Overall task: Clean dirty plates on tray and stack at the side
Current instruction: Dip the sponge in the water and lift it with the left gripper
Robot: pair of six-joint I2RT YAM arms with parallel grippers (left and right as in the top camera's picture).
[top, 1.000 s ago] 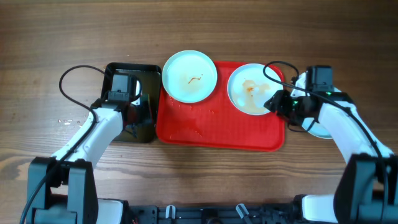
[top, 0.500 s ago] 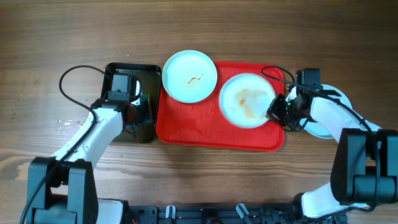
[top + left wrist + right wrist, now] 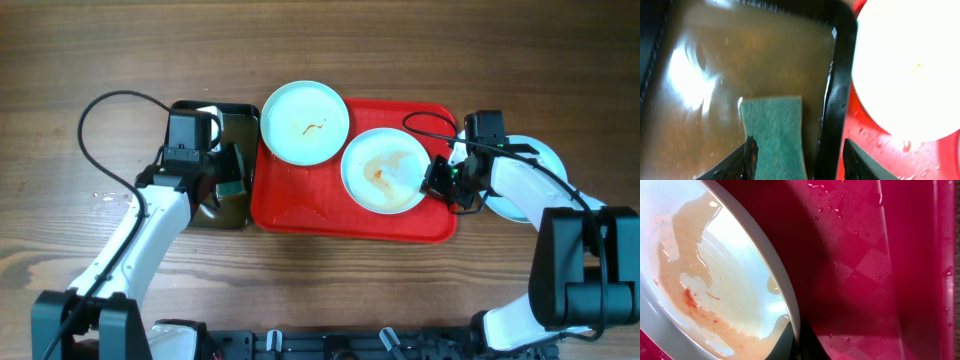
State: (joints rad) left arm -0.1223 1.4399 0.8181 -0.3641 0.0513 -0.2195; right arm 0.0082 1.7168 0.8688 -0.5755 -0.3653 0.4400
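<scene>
Where the right claw (image 3: 437, 181) pinches its rim, the smeared plate (image 3: 384, 170) lies leftward over the tray (image 3: 300, 208)

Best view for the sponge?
Left wrist: the sponge lies close up in the black tray, just ahead of the open left gripper. Overhead shows only a green sliver beside the arm; right wrist shows none.

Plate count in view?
3 plates: one at the tray's back-left corner, one mid-tray in the right gripper, one beside the tray, partly under the right arm.
</scene>
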